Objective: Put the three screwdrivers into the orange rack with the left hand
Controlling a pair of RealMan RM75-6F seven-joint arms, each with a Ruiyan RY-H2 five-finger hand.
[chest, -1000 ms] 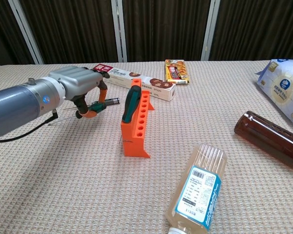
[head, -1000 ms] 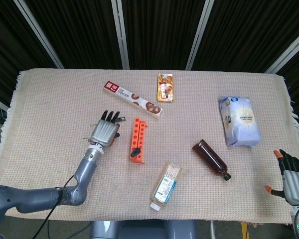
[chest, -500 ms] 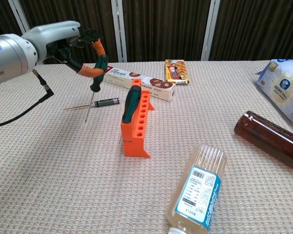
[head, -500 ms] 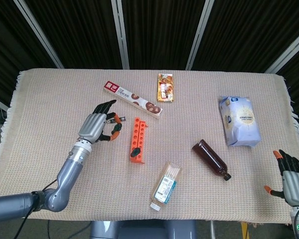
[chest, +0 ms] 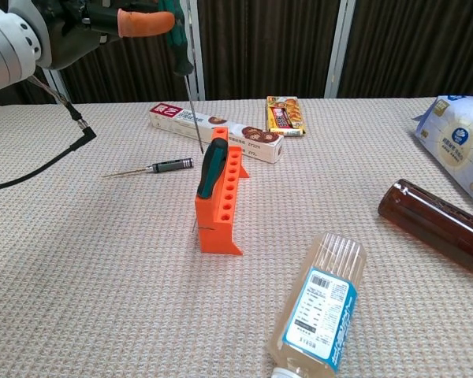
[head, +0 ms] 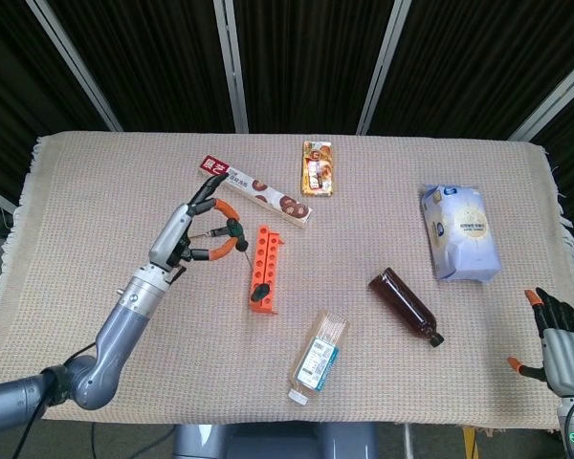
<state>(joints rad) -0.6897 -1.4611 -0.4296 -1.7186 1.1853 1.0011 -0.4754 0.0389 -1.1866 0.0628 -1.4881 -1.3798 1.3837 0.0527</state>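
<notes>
The orange rack (head: 264, 264) (chest: 221, 203) stands mid-table. One dark green-handled screwdriver (chest: 212, 168) (head: 259, 289) sits in its near end. My left hand (head: 179, 237) (chest: 33, 30) is raised left of the rack and pinches a second green-handled screwdriver (head: 233, 229) (chest: 191, 102) by the handle. That screwdriver hangs upright, with its tip just left of the rack. A third, thin black-handled screwdriver (chest: 165, 165) lies flat on the cloth left of the rack. My right hand (head: 559, 346) rests at the table's near right corner, fingers spread and empty.
A long red-and-white biscuit box (head: 253, 190) (chest: 221, 130) lies behind the rack, with a small snack box (head: 317, 168) further back. A brown bottle (head: 406, 306), a clear bottle (head: 318, 356) and a blue-white bag (head: 459, 232) lie to the right.
My left hand has lifted the green-handled screwdriver off the cloth, swung it upright and carried it up and right toward the rack. The right hand has not moved.
</notes>
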